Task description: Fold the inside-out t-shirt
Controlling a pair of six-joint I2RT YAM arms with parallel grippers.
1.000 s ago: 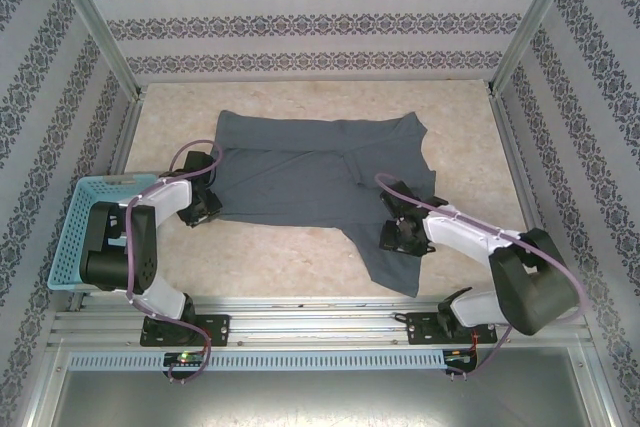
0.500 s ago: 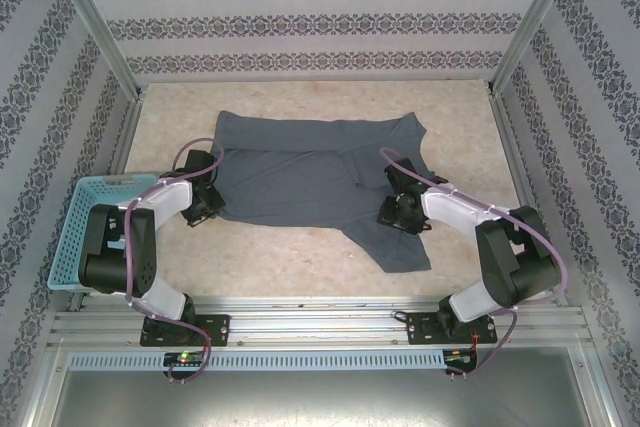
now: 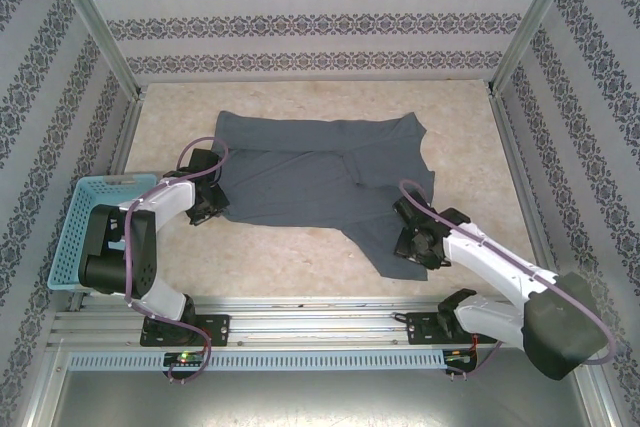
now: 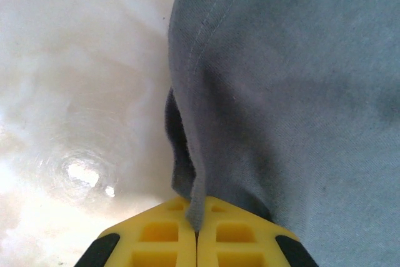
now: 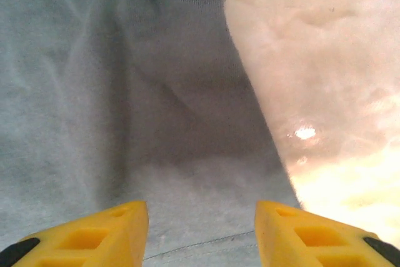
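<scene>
On the pale tabletop [image 3: 280, 257] the dark slate-grey cloth t-shirt [image 3: 300, 167] lies mostly flat, its far side already folded inward; left end effector [image 4: 197, 217] pinches its hem, right end effector [image 5: 201, 217] hovers spread over it.

1. No writing, brand, number or sign can be read in any view.
2. The inside-out t-shirt [image 3: 320, 172] shows plain grey cloth and stitched seams, without legible print.
3. The walls [image 3: 300, 17] carry repeating ornamental bands, not letters.
</scene>
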